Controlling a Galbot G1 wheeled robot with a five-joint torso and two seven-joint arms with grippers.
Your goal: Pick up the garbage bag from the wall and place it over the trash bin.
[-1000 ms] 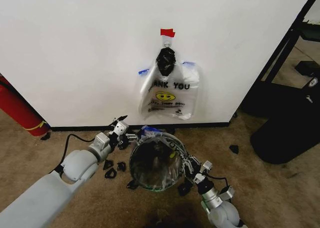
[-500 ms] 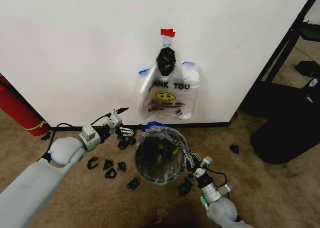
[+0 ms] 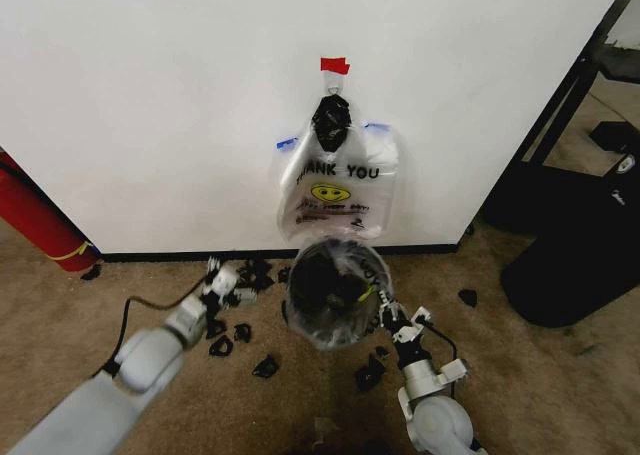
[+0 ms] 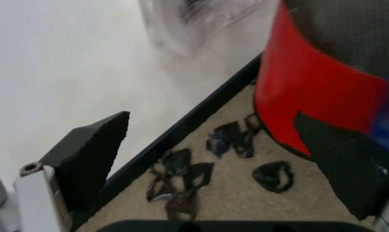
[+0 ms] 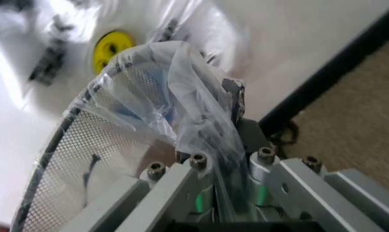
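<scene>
Right claw [image 3: 385,313] is pinching the bagged trash bin [image 3: 333,293] rim at 4 o'clock, tilting it below the wall [image 3: 150,95]; left claw [image 4: 213,159] is gaping nearby. Better keep that film taut.

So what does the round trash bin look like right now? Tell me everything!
The trash bin is round, dark mesh inside with a red outside. A thin see-through garbage bag is draped over its rim. It is tipped so its mouth faces the head camera, just below the bunch of smiley bags on the wall. The right gripper is clamped on its rim and the bag; the left gripper is open beside it, not touching.
</scene>
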